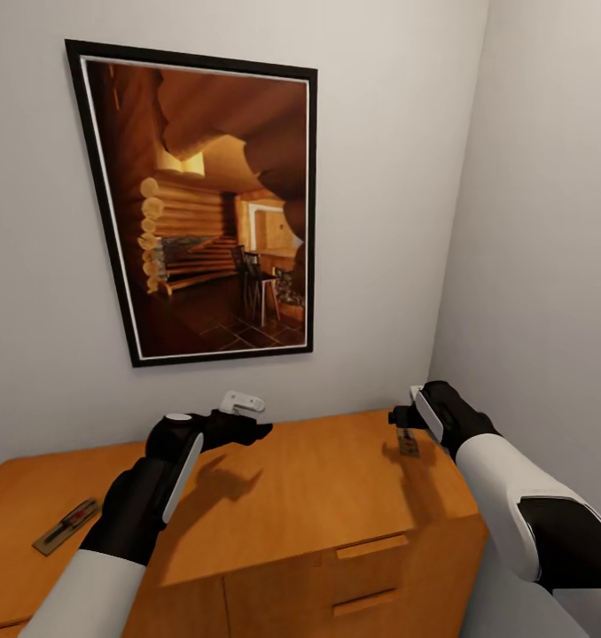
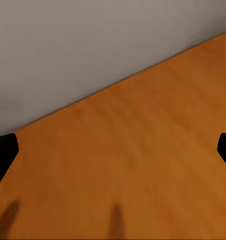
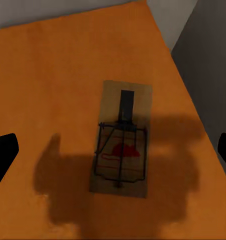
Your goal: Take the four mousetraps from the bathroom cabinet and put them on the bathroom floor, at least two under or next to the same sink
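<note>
The orange-brown cabinet stands against the wall, and two mousetraps lie on its top. One mousetrap rests near the left end. The other mousetrap lies near the right back corner, a flat wooden board with a dark wire bar and a red mark. My right gripper hovers open just above it, its fingertips spread wide to either side of the board. My left gripper hangs open over the bare middle of the cabinet top, holding nothing.
A large framed picture of a log-cabin interior hangs on the grey wall behind the cabinet. A side wall closes the corner on the right, close to the cabinet's end. Two drawer handles show on the front.
</note>
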Tool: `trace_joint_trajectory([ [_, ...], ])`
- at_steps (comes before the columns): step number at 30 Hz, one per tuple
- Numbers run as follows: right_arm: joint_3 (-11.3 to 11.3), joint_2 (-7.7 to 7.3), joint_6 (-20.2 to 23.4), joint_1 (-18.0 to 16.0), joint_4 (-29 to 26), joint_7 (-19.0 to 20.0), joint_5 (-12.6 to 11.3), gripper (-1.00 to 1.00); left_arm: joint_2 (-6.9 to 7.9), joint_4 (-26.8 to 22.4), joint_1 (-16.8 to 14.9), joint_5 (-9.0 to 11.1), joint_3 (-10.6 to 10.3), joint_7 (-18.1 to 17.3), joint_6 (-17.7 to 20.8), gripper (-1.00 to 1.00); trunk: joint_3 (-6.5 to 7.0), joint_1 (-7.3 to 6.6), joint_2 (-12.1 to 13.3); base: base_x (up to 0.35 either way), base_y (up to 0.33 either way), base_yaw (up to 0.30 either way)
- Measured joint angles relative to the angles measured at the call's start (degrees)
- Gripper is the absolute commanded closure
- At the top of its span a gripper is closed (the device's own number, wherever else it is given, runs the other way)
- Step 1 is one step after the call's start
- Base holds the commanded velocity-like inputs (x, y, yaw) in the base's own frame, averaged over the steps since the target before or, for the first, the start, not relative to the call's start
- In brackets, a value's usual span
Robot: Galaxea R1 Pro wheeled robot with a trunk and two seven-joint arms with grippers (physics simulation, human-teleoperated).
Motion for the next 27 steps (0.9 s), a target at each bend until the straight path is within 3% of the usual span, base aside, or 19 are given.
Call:
trace_joint_trajectory([
  [27,0.0,-1.0,-0.7,0.0,0.2,0.2,-0.2,-1.0,-0.47,0.0,0.0,-0.2,0.0,0.0,0.0,-1.0,0.0,0.02,0.0,0.017,-0.005,0.0],
])
